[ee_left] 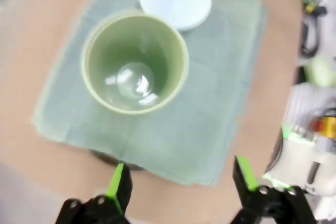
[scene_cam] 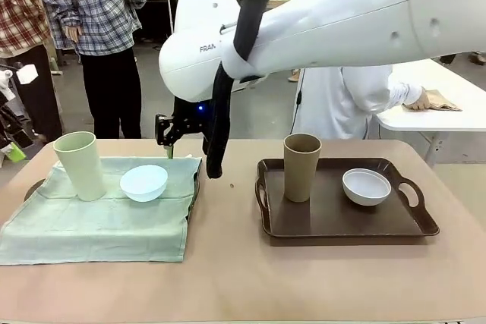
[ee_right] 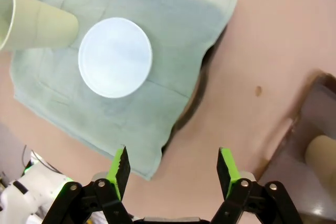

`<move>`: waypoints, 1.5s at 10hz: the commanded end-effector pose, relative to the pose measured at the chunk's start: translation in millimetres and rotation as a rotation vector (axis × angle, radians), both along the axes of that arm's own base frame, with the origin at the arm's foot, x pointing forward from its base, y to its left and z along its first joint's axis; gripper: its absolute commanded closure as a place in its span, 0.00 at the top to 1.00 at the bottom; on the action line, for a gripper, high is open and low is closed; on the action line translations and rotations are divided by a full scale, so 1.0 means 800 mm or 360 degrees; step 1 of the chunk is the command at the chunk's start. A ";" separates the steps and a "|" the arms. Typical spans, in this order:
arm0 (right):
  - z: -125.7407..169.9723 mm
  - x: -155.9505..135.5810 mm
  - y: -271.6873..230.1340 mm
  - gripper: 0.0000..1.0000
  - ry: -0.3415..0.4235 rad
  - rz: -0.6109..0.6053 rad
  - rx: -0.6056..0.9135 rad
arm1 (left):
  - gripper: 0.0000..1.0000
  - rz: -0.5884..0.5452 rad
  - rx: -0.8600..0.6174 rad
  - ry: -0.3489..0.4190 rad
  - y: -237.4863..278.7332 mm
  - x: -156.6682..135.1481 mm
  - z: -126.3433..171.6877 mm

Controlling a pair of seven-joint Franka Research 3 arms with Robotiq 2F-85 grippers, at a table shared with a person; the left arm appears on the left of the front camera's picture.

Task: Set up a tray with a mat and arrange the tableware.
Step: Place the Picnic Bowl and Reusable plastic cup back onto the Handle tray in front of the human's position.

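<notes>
1. A tan table (scene_cam: 228,278) is standing in a busy workroom. A person in white (scene_cam: 342,104) is bending at its far side, and two people in plaid shirts are standing farther back on the left.
2. A green mat (scene_cam: 99,221) is lying over a dark tray (scene_cam: 32,187) on the table's left half, hiding all but a handle and a strip of rim.
3. The green tumbler (scene_cam: 79,165) is standing upright on the mat. The blue bowl (scene_cam: 144,182) is sitting just beside it, nearer the table's middle; whether they touch cannot be told.
4. A brown tray (scene_cam: 342,225) is lying uncovered on the right half. It is carrying the brown tumbler (scene_cam: 301,166) upright near its left end and the white bowl (scene_cam: 366,186) apart from it, toward the right handle.
5. The right arm (scene_cam: 364,13) is reaching across from the right. The right gripper (ee_right: 173,169) is hanging over the table between the two trays, near the mat's edge, jaws spread and holding nothing.
6. The left gripper (ee_left: 181,182) is hovering by the table's left edge, looking down into the green tumbler, jaws spread wide and empty. This view is blurred.
</notes>
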State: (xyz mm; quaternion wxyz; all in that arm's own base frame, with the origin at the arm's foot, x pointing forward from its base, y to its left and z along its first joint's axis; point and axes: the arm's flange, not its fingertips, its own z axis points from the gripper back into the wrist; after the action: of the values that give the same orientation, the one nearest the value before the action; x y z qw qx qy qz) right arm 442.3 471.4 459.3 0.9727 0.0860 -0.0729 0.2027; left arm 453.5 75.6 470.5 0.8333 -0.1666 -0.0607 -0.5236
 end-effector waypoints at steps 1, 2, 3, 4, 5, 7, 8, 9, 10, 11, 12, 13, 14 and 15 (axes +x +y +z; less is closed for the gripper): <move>0.015 -0.031 -0.034 0.86 -0.0001 0.0027 -0.0023 | 1.00 0.0055 0.0175 0.0219 -0.026 -0.010 0.035; 0.025 -0.039 -0.044 0.86 -0.0008 0.0044 -0.0036 | 1.00 0.0164 0.0270 0.0295 -0.039 -0.010 0.051; 0.036 -0.045 -0.051 0.86 -0.0012 0.0049 -0.0055 | 1.00 0.0219 0.0322 0.0318 -0.051 -0.008 0.066; 0.047 -0.048 -0.056 0.86 -0.0021 0.0001 -0.0103 | 1.00 0.0336 0.0393 0.0283 -0.064 -0.003 0.080; 0.058 -0.050 -0.058 0.86 -0.0025 -0.0066 -0.0155 | 1.00 0.0457 0.0556 0.0161 -0.082 0.001 0.089; 0.071 -0.049 -0.059 0.86 0.0015 -0.0148 -0.0193 | 1.00 0.0642 0.0799 -0.0001 -0.106 0.002 0.098; 0.075 -0.048 -0.060 0.86 0.0028 -0.0169 -0.0191 | 1.00 0.0774 0.0922 -0.0099 -0.112 0.003 0.101; 0.077 -0.044 -0.062 0.86 0.0010 -0.0185 -0.0154 | 1.00 0.0810 0.0962 -0.0216 -0.116 0.000 0.103; 0.073 -0.048 -0.063 0.86 0.0027 -0.0113 -0.0158 | 1.00 0.0616 0.0734 -0.0050 -0.108 0.011 0.110; 0.073 -0.048 -0.063 0.86 0.0027 -0.0113 -0.0158 | 1.00 0.0616 0.0734 -0.0050 -0.108 0.011 0.110; 0.073 -0.048 -0.063 0.86 0.0027 -0.0113 -0.0158 | 1.00 0.0616 0.0734 -0.0050 -0.108 0.011 0.110; 0.073 -0.048 -0.063 0.86 0.0027 -0.0113 -0.0158 | 1.00 0.0616 0.0734 -0.0050 -0.108 0.011 0.110; 0.073 -0.048 -0.063 0.86 0.0027 -0.0113 -0.0158 | 1.00 0.0616 0.0734 -0.0050 -0.108 0.011 0.110; 0.073 -0.048 -0.063 0.86 0.0027 -0.0113 -0.0158 | 1.00 0.0616 0.0734 -0.0050 -0.108 0.011 0.110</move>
State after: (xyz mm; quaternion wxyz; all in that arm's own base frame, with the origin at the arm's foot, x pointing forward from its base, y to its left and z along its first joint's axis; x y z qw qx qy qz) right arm 403.7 422.3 519.1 0.9837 0.0382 -0.0577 0.1657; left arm 462.1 -10.4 555.3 0.9340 0.0613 0.0158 -0.3517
